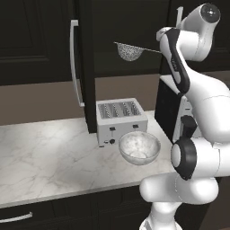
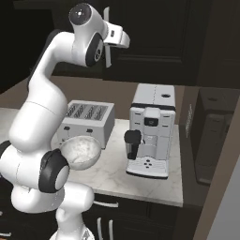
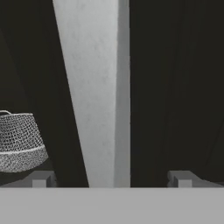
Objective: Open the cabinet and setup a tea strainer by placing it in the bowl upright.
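- The toaster (image 1: 121, 120) serves as the landmark: a silver four-slot unit standing on the marble counter (image 1: 49, 152) against the back wall.
- The bowl (image 1: 139, 147), frosted and marbled, sits on the counter just in front of the toaster's right half, touching or nearly touching its front face; in the right base view the bowl (image 2: 80, 151) lies in front of the toaster (image 2: 89, 121) on its near-left side.
- The cabinet (image 1: 49, 40) hangs above and behind the toaster; its left door (image 1: 85, 67) stands swung out edge-on above the toaster's left end, with its long silver bar handle (image 1: 74, 63) on the left face.
- The tea strainer (image 1: 130, 51) is high above the toaster inside the opened cabinet, mesh basket hanging down, thin wire handle running right toward the arm.
- In the hand view the tea strainer (image 3: 19, 142) shows at the left edge, beside a pale vertical strip (image 3: 98, 92) against the dark interior.
- The gripper (image 3: 111, 178) has its two fingertips (image 3: 41, 179) spread wide apart, with the right cabinet door's bar handle between them; the strainer's mesh lies just above the left tip, and contact cannot be told.
- A coffee machine (image 2: 152, 136) stands on the counter to the right of the toaster, well apart from the bowl.
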### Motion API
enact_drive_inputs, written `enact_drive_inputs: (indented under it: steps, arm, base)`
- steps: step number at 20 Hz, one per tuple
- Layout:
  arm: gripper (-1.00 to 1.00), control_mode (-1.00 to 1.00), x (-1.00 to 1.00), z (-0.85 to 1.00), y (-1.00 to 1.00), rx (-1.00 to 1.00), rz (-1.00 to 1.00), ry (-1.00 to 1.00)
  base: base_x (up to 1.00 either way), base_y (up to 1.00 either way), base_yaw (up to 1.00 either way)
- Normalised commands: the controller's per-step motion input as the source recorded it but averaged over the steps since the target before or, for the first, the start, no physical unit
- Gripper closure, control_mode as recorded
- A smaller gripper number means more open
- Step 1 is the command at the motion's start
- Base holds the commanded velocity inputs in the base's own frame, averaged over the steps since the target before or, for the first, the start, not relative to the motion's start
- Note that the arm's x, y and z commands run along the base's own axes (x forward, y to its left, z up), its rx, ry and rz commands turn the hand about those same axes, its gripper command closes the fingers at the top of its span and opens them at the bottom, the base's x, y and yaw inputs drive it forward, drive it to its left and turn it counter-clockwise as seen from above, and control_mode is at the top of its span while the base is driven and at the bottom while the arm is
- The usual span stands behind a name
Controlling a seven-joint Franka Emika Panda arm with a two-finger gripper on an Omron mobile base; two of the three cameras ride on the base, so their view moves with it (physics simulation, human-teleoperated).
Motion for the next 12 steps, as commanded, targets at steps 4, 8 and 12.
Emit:
enact_drive_inputs:
  steps: [4,8,12]
  arm:
    - [1.0,-1.0,0.3,0.0,0.0,0.0,0.03,0.0]
    - [1.0,-1.0,0.15,0.0,0.0,0.0,0.02,-0.01]
    - [1.0,-1.0,0.01,0.0,0.0,0.0,0.0,0.0]
  base:
    - [0.0,0.0,0.0]
    - [0.0,0.0,0.0]
    - [0.0,0.0,0.0]
